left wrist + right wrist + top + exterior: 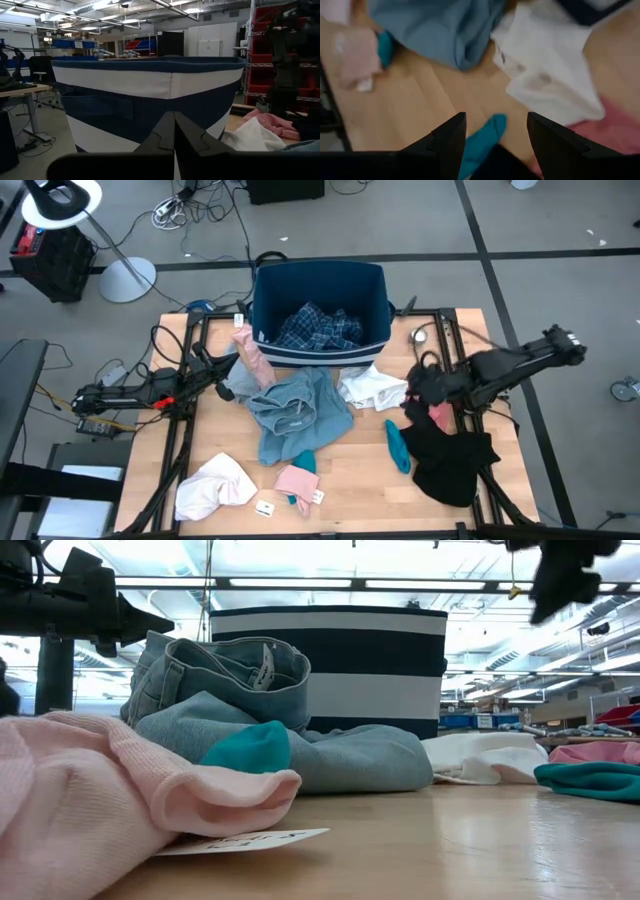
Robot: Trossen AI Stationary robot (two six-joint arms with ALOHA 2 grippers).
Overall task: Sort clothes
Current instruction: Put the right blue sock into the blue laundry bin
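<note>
The dark blue bin [318,284] stands at the table's far edge with a blue plaid garment [318,328] inside. In front of it lie a light blue-grey garment [296,410], a white one [372,388] and a salmon-pink strip [251,355]. A teal piece [397,446], a black garment [450,458] and a salmon-red one [438,416] lie at the right. White-pink [213,486] and pink [297,479] pieces lie near the front. My left gripper [231,369] is shut and level, beside the bin's left front corner [171,80]. My right gripper [496,117] is open above the teal piece [485,135], touching nothing.
A small round metal tin [418,335] sits right of the bin. Paper tags [266,507] lie by the pink piece near the front edge. Bare wood [350,490] shows at the front centre. Cables and a lamp stand [128,278] are on the floor beyond the table's left.
</note>
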